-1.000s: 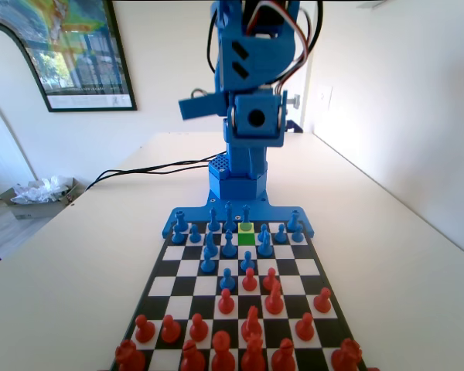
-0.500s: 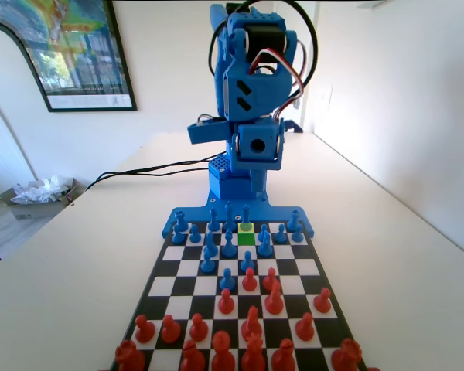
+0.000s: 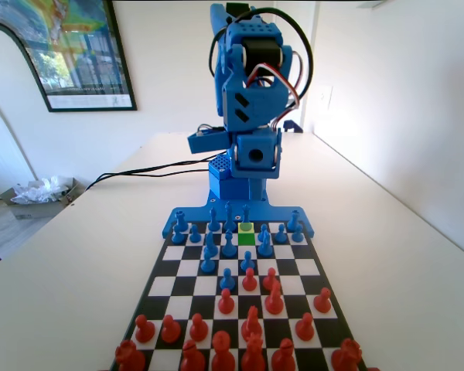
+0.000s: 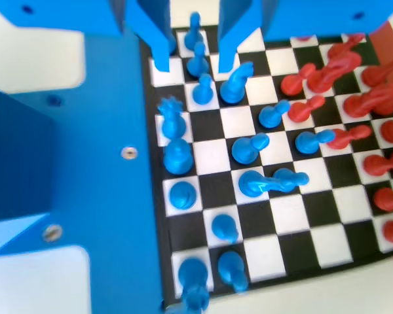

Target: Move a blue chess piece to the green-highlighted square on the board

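Red pieces (image 3: 250, 325) nearest the fixed camera, bottom row cut off.
Farther along the board (image 3: 294, 267), green-highlighted square (image 3: 246, 239) sits unoccupied among blue pieces (image 3: 229, 246); beyond, folded arm's gripper (image 4: 193, 64) hangs jaws apart, empty.

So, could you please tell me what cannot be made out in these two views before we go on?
- Fixed view: the green square shows, but the blue pieces crowded around it are too small to tell by type.
- Fixed view: the arm hangs high; its jaws hide behind its body, all but the tip.
- Wrist view: the board is cut off at the right edge, and the jaws cover part of the top rows.
- Wrist view: the red pieces are blurred.
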Controlling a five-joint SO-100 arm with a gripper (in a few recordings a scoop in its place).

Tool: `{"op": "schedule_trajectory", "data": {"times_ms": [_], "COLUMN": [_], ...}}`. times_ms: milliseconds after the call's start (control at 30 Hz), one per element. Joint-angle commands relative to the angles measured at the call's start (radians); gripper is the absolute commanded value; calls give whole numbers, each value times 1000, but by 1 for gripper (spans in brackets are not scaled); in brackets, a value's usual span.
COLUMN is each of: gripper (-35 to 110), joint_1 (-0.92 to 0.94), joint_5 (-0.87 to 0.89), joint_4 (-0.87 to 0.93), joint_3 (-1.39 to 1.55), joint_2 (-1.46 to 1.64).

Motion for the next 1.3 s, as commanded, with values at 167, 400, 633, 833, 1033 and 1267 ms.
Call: {"op": "schedule_trajectory", "data": {"times_ms": [167, 400, 633, 833, 1033, 1267], "gripper": [11, 12, 12, 12, 12, 12], "joint_1": [5, 9, 14, 20, 23, 31], "joint_5": [-28, -34, -41, -51, -61, -71], "joint_4": [-43, -95, -118, -147, -186, -233], "joint_3": [26, 58, 84, 107, 130, 152], "joint_2": [-2, -28, -34, -43, -55, -78]}}
